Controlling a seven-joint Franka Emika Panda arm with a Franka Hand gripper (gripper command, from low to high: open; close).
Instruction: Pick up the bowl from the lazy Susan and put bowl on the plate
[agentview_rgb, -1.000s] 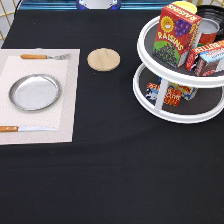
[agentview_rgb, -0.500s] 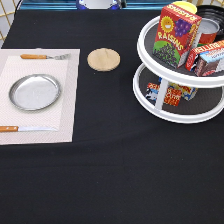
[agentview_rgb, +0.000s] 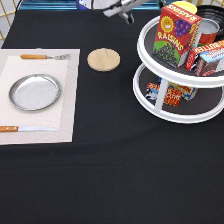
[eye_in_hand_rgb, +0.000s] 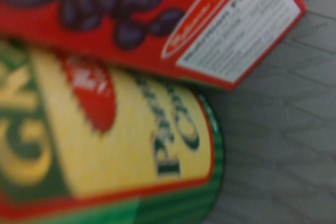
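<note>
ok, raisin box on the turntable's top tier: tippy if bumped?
Probably: the raisin box stands tall near the edge of the lazy Susan top tier, so a nudge could topple it. Looks like cardboard, so likely light. The gripper is at the exterior view's top.

The tall red cardboard raisin box (agentview_rgb: 176, 36), standing on the upper tier of the white two-tier lazy Susan (agentview_rgb: 150, 98) at the right, carries the word "RAISINS" in yellow letters across its front. Just right of it on the same tier, a smaller red carton (agentview_rgb: 206, 56) lying tilted shows white lettering reading "BUTTER". On the lower tier, a red-and-blue box (agentview_rgb: 166, 93) bears print that cannot be made out. In the wrist view, a yellow-and-green labelled container (eye_in_hand_rgb: 112, 150) shows large letters, legible only in fragments.
</note>
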